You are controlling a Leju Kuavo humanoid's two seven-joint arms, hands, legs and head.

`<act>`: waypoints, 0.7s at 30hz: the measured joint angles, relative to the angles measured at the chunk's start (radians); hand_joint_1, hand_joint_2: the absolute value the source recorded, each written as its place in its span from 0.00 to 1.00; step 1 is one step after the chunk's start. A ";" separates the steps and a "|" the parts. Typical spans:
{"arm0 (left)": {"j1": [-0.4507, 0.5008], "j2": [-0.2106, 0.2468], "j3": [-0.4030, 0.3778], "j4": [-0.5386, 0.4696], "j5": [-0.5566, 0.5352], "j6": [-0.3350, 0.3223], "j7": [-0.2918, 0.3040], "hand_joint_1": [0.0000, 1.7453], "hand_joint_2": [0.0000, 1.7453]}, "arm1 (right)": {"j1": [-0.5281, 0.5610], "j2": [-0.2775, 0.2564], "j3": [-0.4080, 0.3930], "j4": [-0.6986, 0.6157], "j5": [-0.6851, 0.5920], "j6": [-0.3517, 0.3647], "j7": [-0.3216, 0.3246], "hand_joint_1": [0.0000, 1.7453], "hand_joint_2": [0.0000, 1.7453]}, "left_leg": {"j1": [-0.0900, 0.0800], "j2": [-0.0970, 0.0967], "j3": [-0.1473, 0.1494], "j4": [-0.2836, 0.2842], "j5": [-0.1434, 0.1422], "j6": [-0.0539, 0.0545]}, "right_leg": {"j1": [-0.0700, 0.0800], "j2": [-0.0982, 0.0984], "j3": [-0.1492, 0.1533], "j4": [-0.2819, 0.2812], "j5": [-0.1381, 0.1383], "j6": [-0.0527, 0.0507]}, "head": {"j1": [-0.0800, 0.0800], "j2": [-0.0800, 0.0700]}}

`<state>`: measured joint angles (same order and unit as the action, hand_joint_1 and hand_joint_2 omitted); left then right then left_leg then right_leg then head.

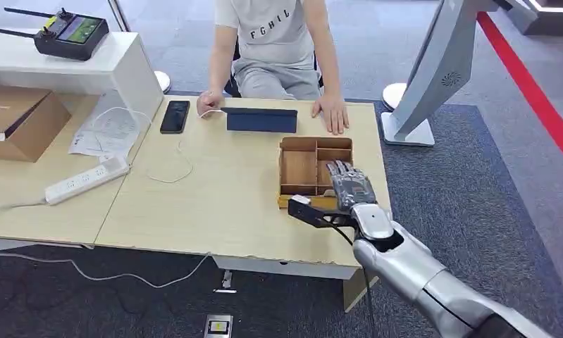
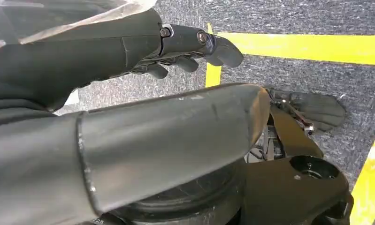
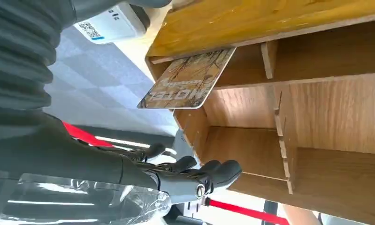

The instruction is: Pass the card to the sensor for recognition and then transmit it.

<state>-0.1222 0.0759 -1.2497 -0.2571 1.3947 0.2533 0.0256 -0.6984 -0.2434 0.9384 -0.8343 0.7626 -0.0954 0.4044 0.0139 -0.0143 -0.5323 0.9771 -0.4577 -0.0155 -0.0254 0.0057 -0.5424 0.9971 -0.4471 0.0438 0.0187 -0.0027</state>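
Note:
A wooden tray (image 1: pixel 301 167) with several compartments stands near the table's right front edge. My right hand (image 1: pixel 350 186) hovers over its near right corner, fingers stretched out and slightly apart, holding nothing. In the right wrist view a brown printed card (image 3: pixel 187 80) sticks out slanted from a slot of the tray (image 3: pixel 317 117), and the right hand (image 3: pixel 176 176) is apart from it. A dark flat sensor pad (image 1: pixel 261 120) lies at the far side, in front of a seated person. My left hand (image 2: pixel 143 126) hangs over grey carpet, holding nothing.
The person's hands (image 1: pixel 332 113) rest on the table on either side of the pad. A black phone (image 1: pixel 175 116), a white cable and a power strip (image 1: pixel 87 179) lie to the left. A cardboard box (image 1: pixel 17 120) and a white stand (image 1: pixel 433 77) flank the table.

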 joint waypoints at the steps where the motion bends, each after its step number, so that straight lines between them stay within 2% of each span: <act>1: 0.000 0.000 0.000 0.000 0.003 0.000 0.000 0.00 0.00 | 0.000 0.000 0.002 0.000 -0.003 0.000 0.000 0.00 1.00 | 0.000 0.000 0.000 0.000 0.000 0.000 | 0.000 0.000 0.000 0.000 0.000 0.000 | 0.000 0.000; 8: 0.000 0.001 0.000 0.000 0.013 0.001 -0.002 0.00 0.00 | 0.000 0.000 0.011 0.000 -0.010 0.004 0.005 0.00 1.00 | 0.000 0.000 0.000 0.000 0.000 0.000 | 0.000 0.000 0.000 0.000 0.000 0.000 | 0.000 0.000; 9: 0.000 0.001 0.000 0.000 0.013 0.001 -0.002 0.00 0.00 | 0.000 -0.001 0.014 0.000 -0.011 0.005 0.010 0.01 1.00 | 0.000 0.000 0.000 0.000 0.000 0.000 | 0.000 0.000 0.000 0.000 0.000 0.000 | 0.000 0.000; 10: 0.000 0.002 0.000 0.000 0.014 0.001 -0.002 0.00 0.00 | 0.000 -0.001 0.015 0.000 -0.011 0.006 0.011 0.08 1.00 | 0.000 0.000 0.000 0.000 0.000 0.000 | 0.000 0.000 0.000 0.000 0.000 0.000 | 0.000 0.000; 11: 0.000 0.002 0.000 0.000 0.014 0.002 -0.002 0.00 0.00 | 0.000 -0.002 0.015 0.000 -0.011 0.006 0.017 0.08 1.00 | 0.000 0.000 0.000 0.000 0.000 0.000 | 0.000 0.000 0.000 0.000 0.000 0.000 | 0.000 0.000; 12: 0.000 0.002 0.000 0.000 0.014 0.002 -0.002 0.00 0.00 | 0.000 -0.002 0.016 0.000 -0.008 0.004 0.021 0.14 1.00 | 0.000 0.000 0.000 0.000 0.000 0.000 | 0.000 0.000 0.000 0.000 0.000 0.000 | 0.000 0.000; 13: 0.000 0.002 0.000 0.000 0.014 0.005 -0.002 0.00 0.00 | 0.000 -0.004 0.018 0.000 -0.005 0.002 0.025 0.83 1.00 | 0.000 0.000 0.000 0.000 0.000 0.000 | 0.000 0.000 0.000 0.000 0.000 0.000 | 0.000 0.000; 14: 0.000 0.002 0.000 0.000 0.014 0.005 -0.002 0.00 0.00 | 0.000 -0.005 0.020 0.000 -0.004 0.000 0.027 0.83 1.00 | 0.000 0.000 0.000 0.000 0.000 0.000 | 0.000 0.000 0.000 0.000 0.000 0.000 | 0.000 0.000; 15: 0.000 0.002 0.000 0.000 0.015 0.006 -0.002 0.00 0.00 | 0.000 -0.006 0.023 0.000 0.000 -0.004 0.029 1.00 1.00 | 0.000 0.000 0.000 0.000 0.000 0.000 | 0.000 0.000 0.000 0.000 0.000 0.000 | 0.000 0.000; 21: 0.000 0.002 0.000 0.000 0.016 0.009 -0.003 0.00 0.00 | 0.000 -0.015 0.024 0.001 0.012 -0.010 0.031 1.00 1.00 | 0.000 0.000 0.000 0.000 0.000 0.000 | 0.000 0.000 0.000 0.000 0.000 0.000 | 0.000 0.000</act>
<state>-0.1222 0.0782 -1.2497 -0.2575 1.4107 0.2621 0.0225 -0.6984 -0.2583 0.9628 -0.8335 0.7748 -0.1049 0.4353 0.0139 -0.0143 -0.5324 0.9771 -0.4577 -0.0155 -0.0254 0.0057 -0.5423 0.9971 -0.4471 0.0438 0.0187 -0.0027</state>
